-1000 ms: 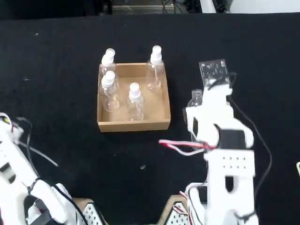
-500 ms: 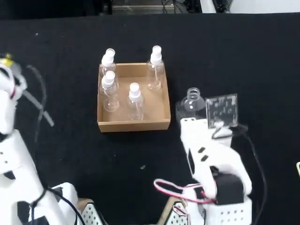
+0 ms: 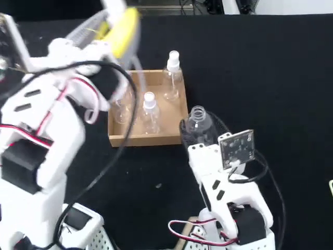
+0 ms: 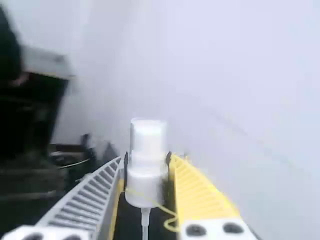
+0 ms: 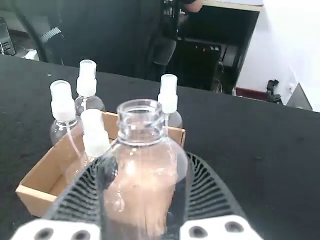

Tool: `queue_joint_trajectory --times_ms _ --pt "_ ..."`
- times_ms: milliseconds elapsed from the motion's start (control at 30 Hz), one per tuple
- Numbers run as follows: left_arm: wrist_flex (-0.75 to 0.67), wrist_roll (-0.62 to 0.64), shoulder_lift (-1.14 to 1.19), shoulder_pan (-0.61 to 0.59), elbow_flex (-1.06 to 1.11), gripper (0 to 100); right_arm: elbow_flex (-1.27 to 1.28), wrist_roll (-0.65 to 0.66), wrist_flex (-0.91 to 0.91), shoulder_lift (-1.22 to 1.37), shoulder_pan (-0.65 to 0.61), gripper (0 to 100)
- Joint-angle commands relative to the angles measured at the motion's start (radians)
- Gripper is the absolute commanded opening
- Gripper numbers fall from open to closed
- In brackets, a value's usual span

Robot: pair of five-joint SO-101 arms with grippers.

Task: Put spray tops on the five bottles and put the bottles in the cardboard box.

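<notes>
left gripper (image 4: 146, 172): pinching white spray top (image 4: 147, 142) between both fingers, held up off the table near the box's far-left corner
right gripper (image 5: 146, 185): clamped around uncapped clear bottle (image 5: 142, 125)
uncapped clear bottle: upright, outside the box, just beside its front right corner
cardboard box (image 3: 151, 139): on black table (image 3: 270, 78)
capped bottles (image 5: 62, 107): four, standing upright in the box

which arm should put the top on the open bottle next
Left: its gripper holds a spray top, while the right gripper is shut on the open bottle beside the box.
</notes>
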Motion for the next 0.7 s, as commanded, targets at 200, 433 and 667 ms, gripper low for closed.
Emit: queue_joint_trajectory --times_ms 200,433,667 --pt "-0.393 -0.13 -0.006 0.196 0.277 7 0.036 -0.006 -0.034 -0.097 -0.032 1.1" --pt "-0.437 -0.052 -0.003 0.196 0.309 7 0.038 -0.012 -0.034 -0.102 -0.032 1.1" --pt "-0.557 -0.043 -0.006 0.196 0.449 7 0.038 -0.012 -0.034 -0.105 -0.035 1.1"
